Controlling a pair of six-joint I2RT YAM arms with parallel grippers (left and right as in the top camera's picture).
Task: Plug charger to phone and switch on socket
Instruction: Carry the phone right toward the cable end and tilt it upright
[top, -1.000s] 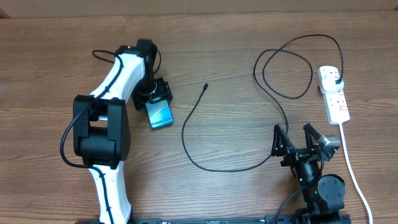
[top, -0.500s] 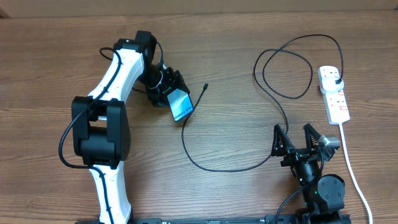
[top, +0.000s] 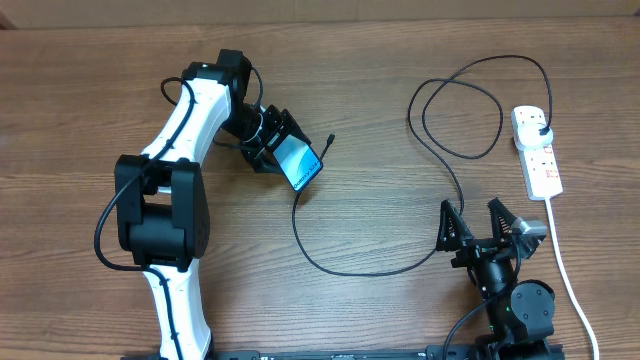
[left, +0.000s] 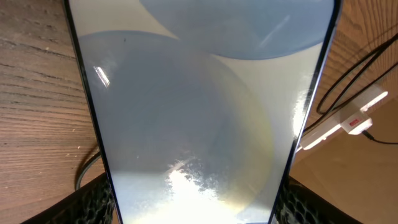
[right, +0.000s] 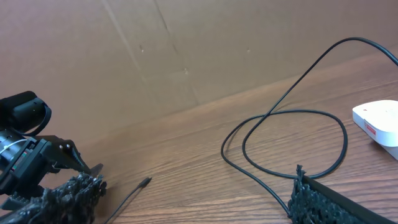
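Note:
The phone, its light blue screen up, is gripped by its edges in my left gripper, just left of the charger's connector tip. In the left wrist view the phone fills the frame between both fingers. The charger's thin black cable curves down, across and up through loops to its black plug in the white socket. My right gripper stands open near the front edge, beside the cable, holding nothing. In the right wrist view the connector tip lies ahead of its fingers.
The socket's thick white cord runs down the right side past my right arm to the front edge. A brown cardboard wall stands behind the wooden table. The cable loops lie beyond my right gripper, left of the socket.
My left gripper has carried the phone to the right, turning it, and it now sits close to the connector tip. The right arm, cable and socket have not moved.

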